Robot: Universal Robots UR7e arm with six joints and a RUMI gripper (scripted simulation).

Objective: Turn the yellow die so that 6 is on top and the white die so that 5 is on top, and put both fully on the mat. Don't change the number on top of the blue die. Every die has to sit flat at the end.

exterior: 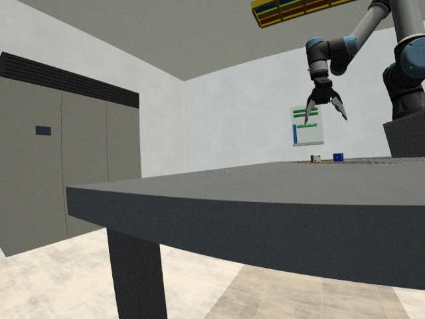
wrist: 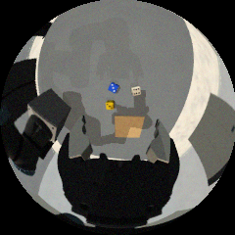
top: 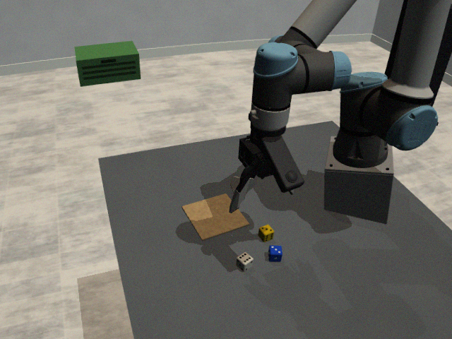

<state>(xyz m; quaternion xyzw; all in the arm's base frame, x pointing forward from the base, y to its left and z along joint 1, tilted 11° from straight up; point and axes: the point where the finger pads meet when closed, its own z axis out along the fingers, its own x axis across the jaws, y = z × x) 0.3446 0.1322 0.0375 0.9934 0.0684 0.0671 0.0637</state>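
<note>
Even, soft light is cast from above; overlapping arm shadows are thrown across the desk (top: 153,255). The wrist view is curved and black-rimmed.

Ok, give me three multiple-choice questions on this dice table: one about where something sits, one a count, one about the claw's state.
1. Where is the yellow die?
A. on the mat
B. on the table beside the mat
C. in the claw

2. How many dice lie on the table?
A. two
B. three
C. four

3. The claw is:
A. open, holding nothing
B. shut on the white die
C. shut on the blue die

Answers:
1 B, it sits just off the mat.
2 B: yellow, white die and blue die.
3 A, its fingers are spread wide above the table.
</note>
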